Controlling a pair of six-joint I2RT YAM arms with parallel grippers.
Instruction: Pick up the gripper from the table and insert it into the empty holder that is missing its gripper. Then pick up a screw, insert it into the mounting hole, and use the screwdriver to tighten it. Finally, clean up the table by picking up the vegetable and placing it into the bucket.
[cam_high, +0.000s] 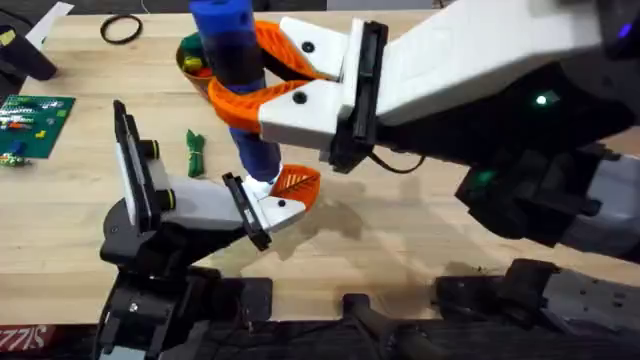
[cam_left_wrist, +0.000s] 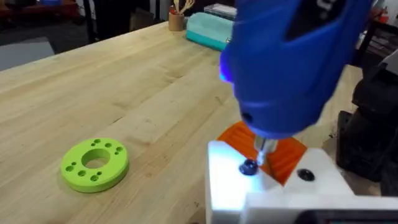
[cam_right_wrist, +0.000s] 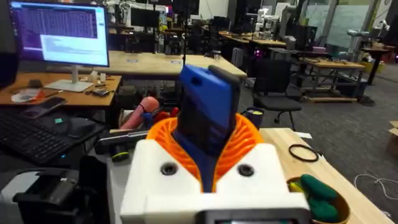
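Now the right gripper (cam_high: 300, 85), clamped on the screwdriver (cam_high: 235, 60), tightens the screw (cam_left_wrist: 249, 167); left grip unclear; next the vegetable (cam_high: 194, 152) goes into the bucket (cam_high: 190, 58)

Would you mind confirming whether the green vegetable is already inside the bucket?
No, the vegetable lies on the table, apart from the bucket.

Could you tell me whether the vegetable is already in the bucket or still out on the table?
Out: the vegetable lies on the table, beside the bucket, not in it.
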